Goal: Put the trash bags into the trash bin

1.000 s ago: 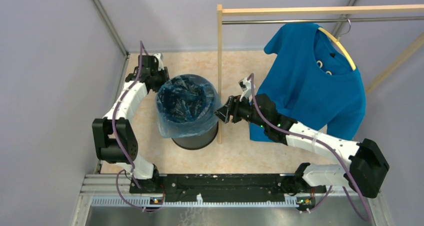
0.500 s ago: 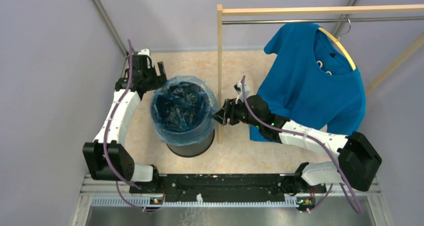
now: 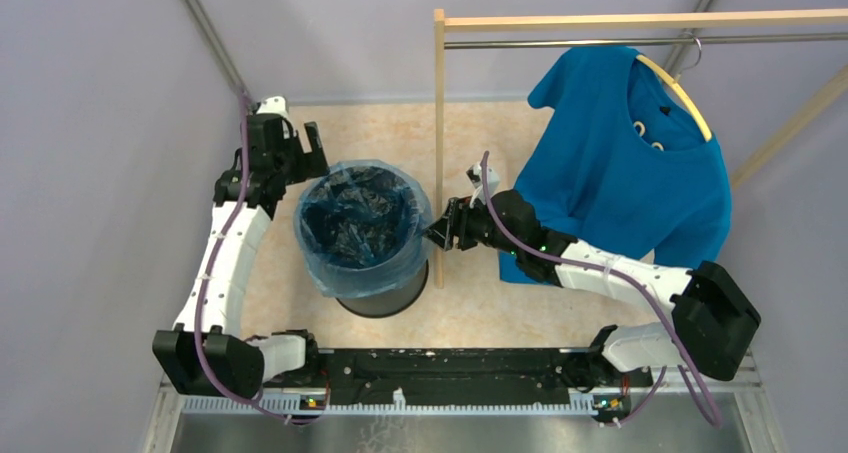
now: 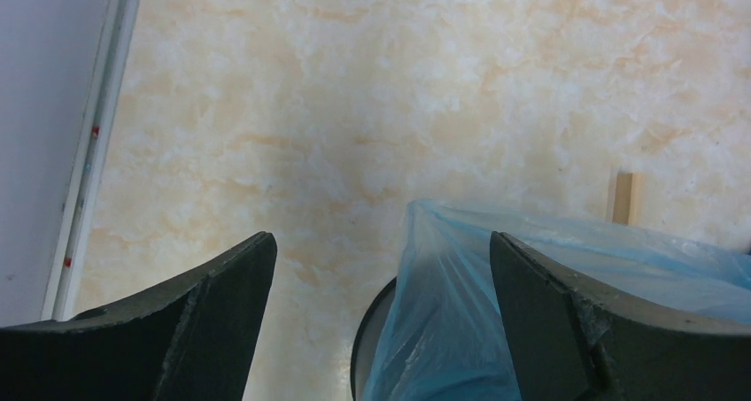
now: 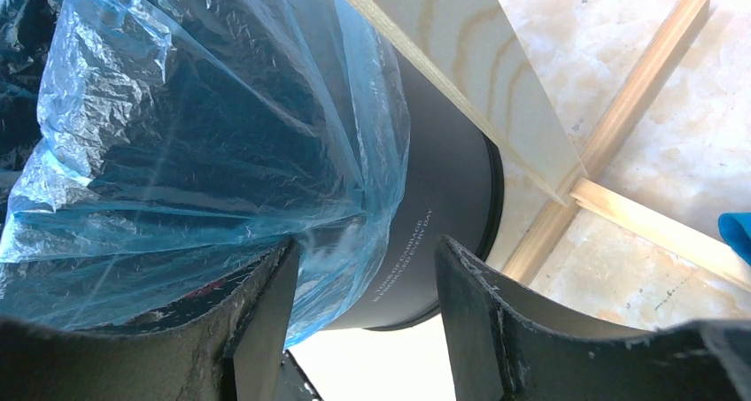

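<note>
As you read the overhead view from left to right, the left arm comes first, reaching up the left side of the beige marbled surface (image 3: 500, 308). The left gripper (image 3: 308, 145) hangs just beyond the far-left rim of the trash bin (image 3: 392, 295), its fingers spread wide and holding nothing. In its wrist view a corner of the trash bag (image 4: 460, 312) rises between the fingers, close to the right one (whether it touches is unclear). Next comes the black round bin, standing upright. The light-blue crinkly bag (image 3: 360, 218) lies inside it as a liner, its mouth open and its hem folded down over the outside of the rim all round. Just right of the bin stands the wooden post (image 3: 439, 123) of a clothes rack. The right gripper (image 3: 437, 231) sits at the bin's right rim, beside that post. Its wrist view shows the fingers apart, with the hanging edge of the bag and the bin's black wall (image 5: 447, 215) in the gap between them. Farthest right, a blue T-shirt (image 3: 620, 173) hangs on a hanger from the rack's rail, behind the right arm.
</note>
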Action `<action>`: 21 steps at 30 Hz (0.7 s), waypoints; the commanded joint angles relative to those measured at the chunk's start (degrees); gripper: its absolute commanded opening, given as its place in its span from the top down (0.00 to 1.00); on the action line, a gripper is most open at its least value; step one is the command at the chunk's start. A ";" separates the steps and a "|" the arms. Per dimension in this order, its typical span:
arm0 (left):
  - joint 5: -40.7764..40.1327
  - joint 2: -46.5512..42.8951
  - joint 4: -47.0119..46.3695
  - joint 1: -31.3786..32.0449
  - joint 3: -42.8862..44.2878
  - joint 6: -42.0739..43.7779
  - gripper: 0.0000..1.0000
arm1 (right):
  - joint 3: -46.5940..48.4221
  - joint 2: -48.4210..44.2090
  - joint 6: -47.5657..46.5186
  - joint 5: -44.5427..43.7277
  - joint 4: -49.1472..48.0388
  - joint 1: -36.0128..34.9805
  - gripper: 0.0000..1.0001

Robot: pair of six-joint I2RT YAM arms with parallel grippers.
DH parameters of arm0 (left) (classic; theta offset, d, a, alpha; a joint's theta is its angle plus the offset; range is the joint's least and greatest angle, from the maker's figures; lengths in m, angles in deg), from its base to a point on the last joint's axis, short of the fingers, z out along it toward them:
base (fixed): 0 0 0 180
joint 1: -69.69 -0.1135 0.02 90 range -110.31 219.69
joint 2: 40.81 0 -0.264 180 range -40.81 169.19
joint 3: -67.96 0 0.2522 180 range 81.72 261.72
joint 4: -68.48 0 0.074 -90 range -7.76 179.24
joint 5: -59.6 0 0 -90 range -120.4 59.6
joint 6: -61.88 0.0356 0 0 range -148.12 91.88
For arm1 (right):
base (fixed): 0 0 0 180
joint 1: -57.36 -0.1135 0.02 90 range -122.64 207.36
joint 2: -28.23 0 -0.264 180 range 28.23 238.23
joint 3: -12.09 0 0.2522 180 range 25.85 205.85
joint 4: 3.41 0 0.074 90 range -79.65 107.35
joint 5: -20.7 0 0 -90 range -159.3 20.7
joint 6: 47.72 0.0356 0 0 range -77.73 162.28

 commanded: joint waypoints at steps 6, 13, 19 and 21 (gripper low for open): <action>-2.28 -8.69 2.40 0.21 -1.47 -1.10 0.02 | 1.92 -1.11 -0.46 0.44 -2.66 0.06 0.42; 6.26 -13.91 2.81 0.36 4.13 -0.12 0.07 | 2.11 -0.52 -0.63 0.90 -2.90 0.06 0.42; 25.95 -17.38 5.55 5.34 2.46 4.06 0.17 | 1.96 -0.16 -0.42 0.92 -3.10 0.06 0.42; 26.87 -19.99 6.43 8.86 0.78 4.16 0.23 | 2.19 0.42 -0.45 1.23 -3.40 0.06 0.42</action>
